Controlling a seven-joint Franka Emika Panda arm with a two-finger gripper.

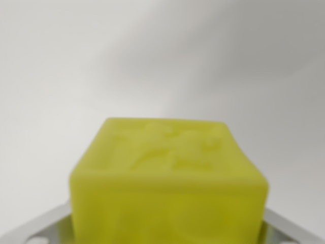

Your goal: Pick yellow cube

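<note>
Down at the bottom edge of the wrist view, only small parts of the gripper (167, 236) show: a pale grey metal piece (33, 231) runs in from the lower left corner, with a round hole in it, and a matching grey piece (292, 231) runs in from the lower right corner. Both slope up toward the middle and meet the lower sides of the yellow cube (167, 178), which sits between them. The fingertips themselves are hidden behind the block, so whether the gripper is clamped on the cube or merely standing around it cannot be told from this view.

The yellow cube fills the lower middle of the picture, very close to the camera and out of focus. Its front face is plain and bright yellow-green; its top face tilts away and carries a raised relief pattern (175, 145), too blurred to read. The edges look rounded and slightly translucent.

Beyond the cube lies a plain pale grey-white surface (76, 61), which takes up the whole upper part of the view. A soft, darker shadow (213, 66) spreads across it from the upper middle toward the right.
</note>
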